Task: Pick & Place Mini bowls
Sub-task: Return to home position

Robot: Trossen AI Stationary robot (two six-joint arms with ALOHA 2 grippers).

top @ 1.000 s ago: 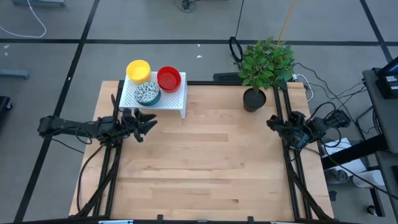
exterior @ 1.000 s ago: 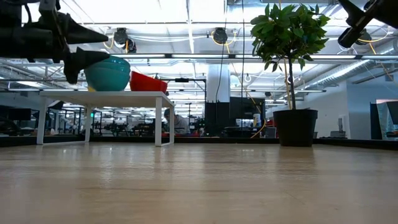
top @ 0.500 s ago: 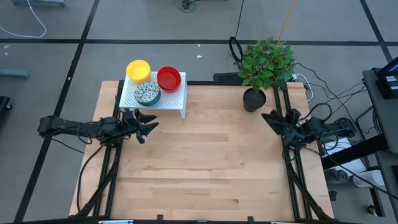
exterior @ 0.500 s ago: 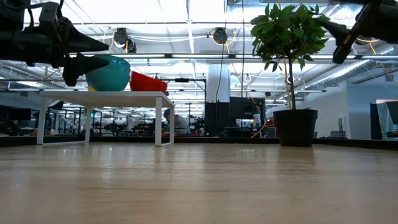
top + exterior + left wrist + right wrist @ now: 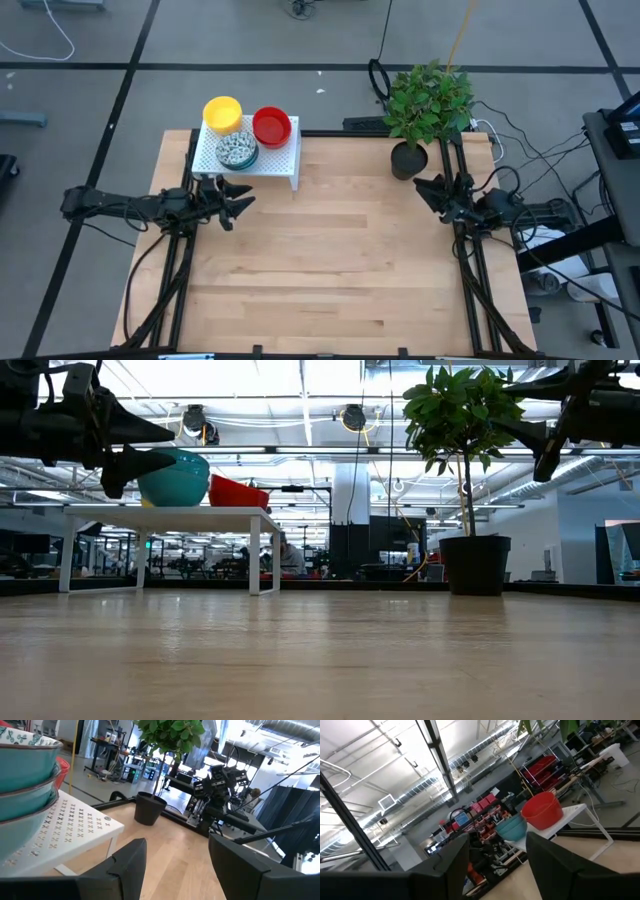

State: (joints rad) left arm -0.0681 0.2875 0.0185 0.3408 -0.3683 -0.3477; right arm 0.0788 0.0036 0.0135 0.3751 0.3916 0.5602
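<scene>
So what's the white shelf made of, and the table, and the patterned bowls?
The white shelf looks like painted metal, maybe plastic: thin, flat, punched with little cross-shaped holes. The table looks like pale matte wood, with plank lines and grain. The patterned bowls shine like glazed ceramic or glossy plastic; I can't tell which.

Both arms are matte black all over. At mid-left of the high view, the left arm (image 5: 130, 205) is a slim chain of rounded joint housings and thin links. The right arm (image 5: 490, 208), at mid-right, is built alike, with a thin black cable (image 5: 505, 176) looping above it. The left pincer (image 5: 243, 196) and right pincer (image 5: 421, 187) each carry two tapering, pointed fingers. In the wrist views these fingers (image 5: 127, 865) (image 5: 452, 862) are broad, smooth, angular dark wedges along the bottom edge.
</scene>
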